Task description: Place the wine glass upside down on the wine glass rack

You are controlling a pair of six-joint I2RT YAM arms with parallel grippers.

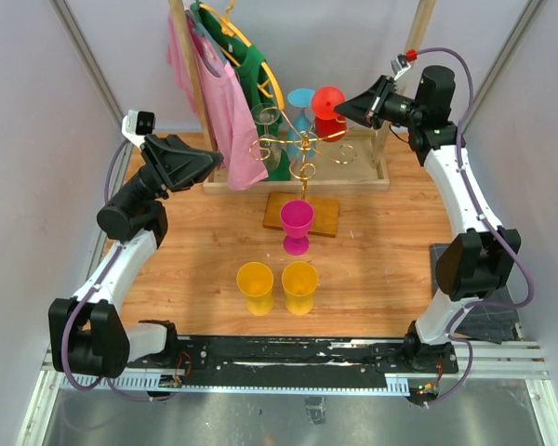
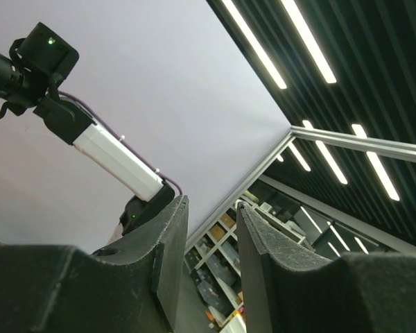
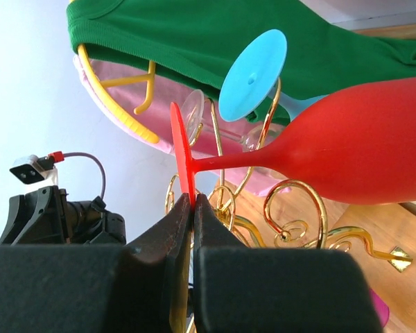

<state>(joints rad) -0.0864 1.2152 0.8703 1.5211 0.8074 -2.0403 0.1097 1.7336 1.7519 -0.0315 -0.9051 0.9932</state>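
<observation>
My right gripper (image 1: pixel 346 106) (image 3: pixel 192 198) is shut on the round foot of a red wine glass (image 1: pixel 329 111) (image 3: pixel 360 149) and holds it upside down beside the gold wire rack (image 1: pixel 303 149) (image 3: pixel 291 208). The rack's wooden base (image 1: pixel 302 214) lies at mid-table. A blue wine glass (image 1: pixel 300 107) (image 3: pixel 253 76) and a clear glass (image 1: pixel 267 125) hang on the rack. My left gripper (image 1: pixel 214 160) (image 2: pixel 211 205) is open and empty, raised at the left of the rack and tilted up toward the ceiling.
A magenta wine glass (image 1: pixel 296 226) stands in front of the rack base. Two yellow glasses (image 1: pixel 255 287) (image 1: pixel 299 286) stand nearer the arms. A wooden clothes rail (image 1: pixel 298 177) with pink (image 1: pixel 225 102) and green shirts stands right behind the rack.
</observation>
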